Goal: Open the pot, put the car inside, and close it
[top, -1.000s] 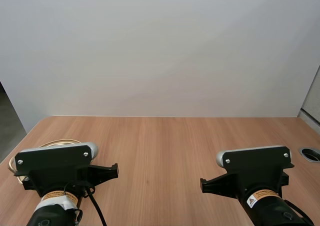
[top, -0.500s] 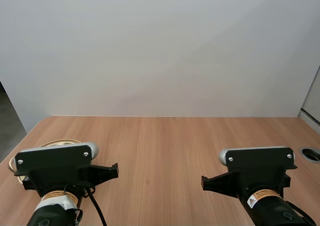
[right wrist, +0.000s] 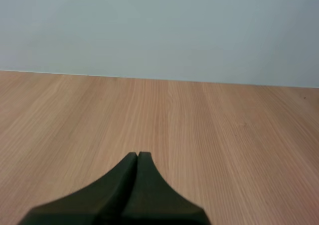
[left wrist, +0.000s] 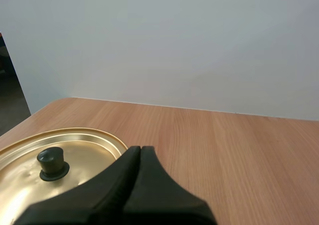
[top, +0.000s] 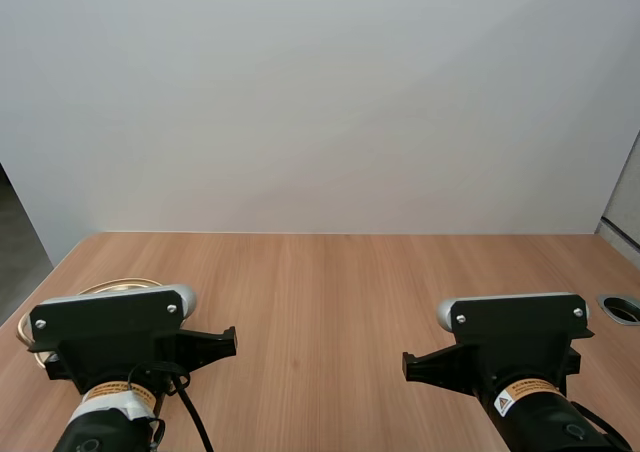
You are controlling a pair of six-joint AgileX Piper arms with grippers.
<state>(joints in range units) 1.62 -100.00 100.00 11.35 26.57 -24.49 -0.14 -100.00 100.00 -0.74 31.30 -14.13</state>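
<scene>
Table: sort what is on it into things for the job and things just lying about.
For the job:
gold pot lid with its dark knob, next to the left gripper
left gripper, shut on nothing
right gripper, shut, over bare wood

Just there:
wooden table
round cable hole at the table's right edge

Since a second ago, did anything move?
The right arm slid a tiny bit to the right, then stopped. The left arm and the lid stayed put.
</scene>
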